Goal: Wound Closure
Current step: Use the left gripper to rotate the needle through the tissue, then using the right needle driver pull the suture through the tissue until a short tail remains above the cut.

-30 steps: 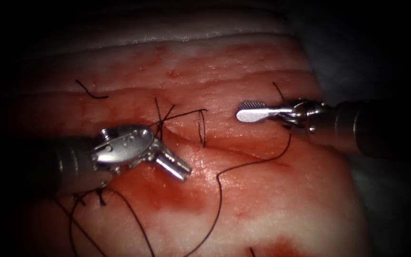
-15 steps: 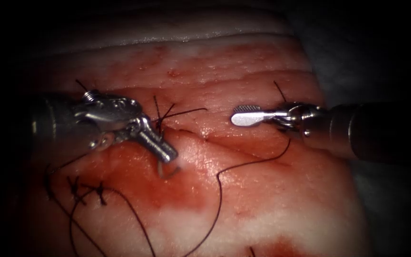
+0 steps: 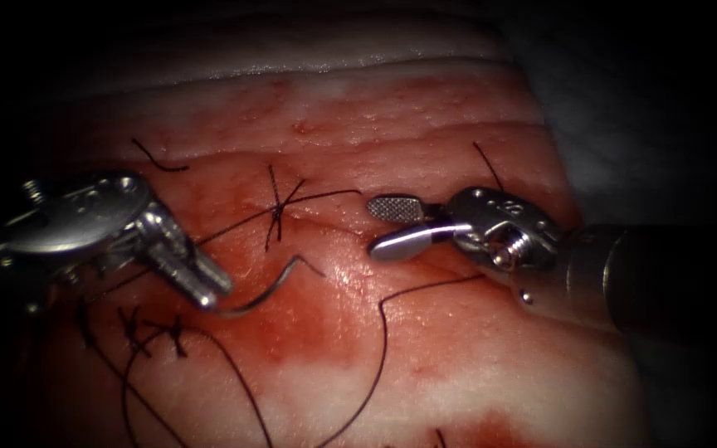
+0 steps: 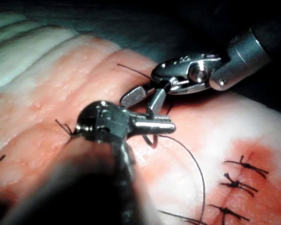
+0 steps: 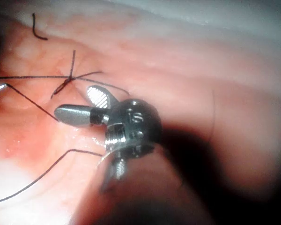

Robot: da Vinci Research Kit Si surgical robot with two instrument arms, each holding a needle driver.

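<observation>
Tissue [image 3: 425, 348] red-stained; left end effector [image 3: 207, 292] pinches curved needle [image 3: 263, 292]; right end effector [image 3: 392, 226] spread.

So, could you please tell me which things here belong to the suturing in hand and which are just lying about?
In use:
- left arm's tool, shut on the curved steel needle, out of the tissue
- right arm's tool, open, empty
- dark running thread

Lying about:
- short cut thread end
- finished dark knot
</observation>
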